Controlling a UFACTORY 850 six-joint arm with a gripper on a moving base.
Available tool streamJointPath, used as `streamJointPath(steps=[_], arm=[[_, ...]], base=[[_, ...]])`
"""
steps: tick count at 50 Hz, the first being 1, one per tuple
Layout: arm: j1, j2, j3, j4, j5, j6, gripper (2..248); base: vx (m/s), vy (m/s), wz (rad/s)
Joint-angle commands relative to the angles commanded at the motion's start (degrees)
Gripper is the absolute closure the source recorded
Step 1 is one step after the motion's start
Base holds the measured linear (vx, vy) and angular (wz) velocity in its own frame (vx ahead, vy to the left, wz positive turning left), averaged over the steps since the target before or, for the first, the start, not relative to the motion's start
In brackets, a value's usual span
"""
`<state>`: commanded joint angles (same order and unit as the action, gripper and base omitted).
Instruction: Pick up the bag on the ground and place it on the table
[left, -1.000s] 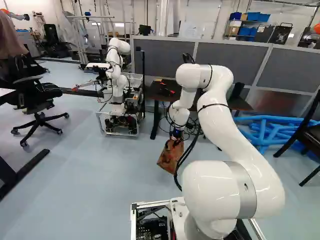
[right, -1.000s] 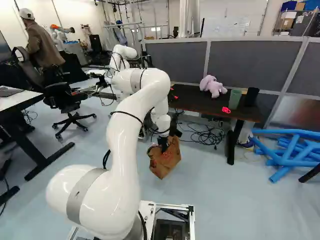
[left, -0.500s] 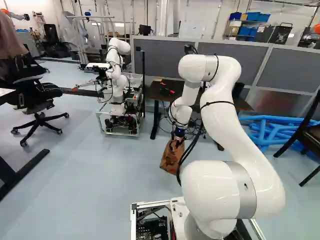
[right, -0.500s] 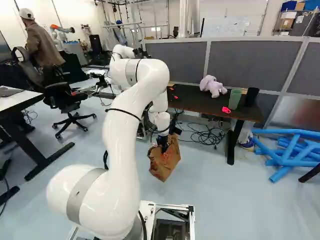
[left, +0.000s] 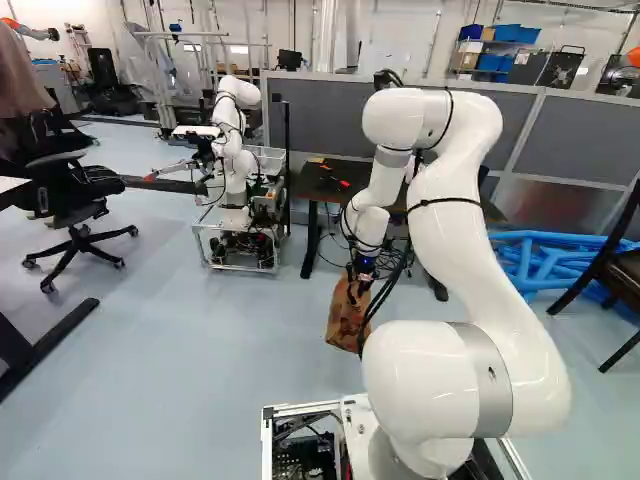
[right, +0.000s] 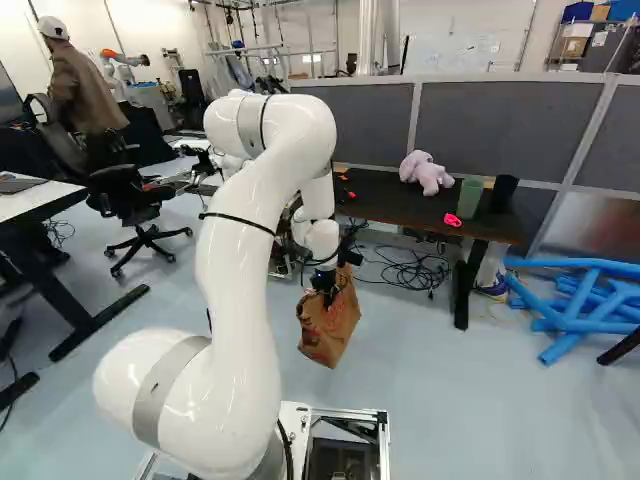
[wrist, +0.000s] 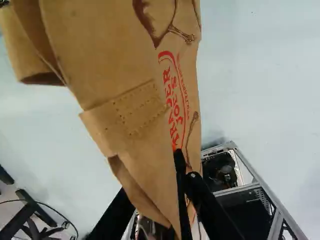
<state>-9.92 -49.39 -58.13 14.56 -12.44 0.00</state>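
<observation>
My gripper (right: 325, 284) is at the upper part of the brown paper bag (right: 328, 330), left of the table (right: 385, 208) in the right base view and lower than its top. The bag hangs tilted beneath it; whether its bottom touches the floor I cannot tell. In the left base view the bag (left: 344, 318) shows partly behind the arm's cables. Seen from the wrist, the gripper (wrist: 181, 167) is shut on a fold of the bag (wrist: 130, 60), which spreads out ahead of the fingers and hides part of them.
On the table stand a pale purple plush toy (right: 427, 173), a green cup (right: 469, 198) and a black cup (right: 503, 193), with a bright pink item (right: 453, 220). Cables (right: 410, 270) lie under it. Another robot (left: 235, 150) and blue tubes (right: 580, 305) flank it.
My arm's upper part has risen and shifted right in the left base view. The gripper has moved slightly right there, carrying the bag, which now hangs more upright. The base has stayed still.
</observation>
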Motion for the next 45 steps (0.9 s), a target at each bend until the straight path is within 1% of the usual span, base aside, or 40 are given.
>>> streamJointPath(steps=[17, 45], arm=[[-0.5, 5.2, 5.1, -3.1, 0.0, 0.0, 224], [-1.1, 13.5, 12.0, -5.9, -1.1, 0.0, 224]], base=[[0.000, 0.000, 0.000], [0.000, 0.000, 0.000]])
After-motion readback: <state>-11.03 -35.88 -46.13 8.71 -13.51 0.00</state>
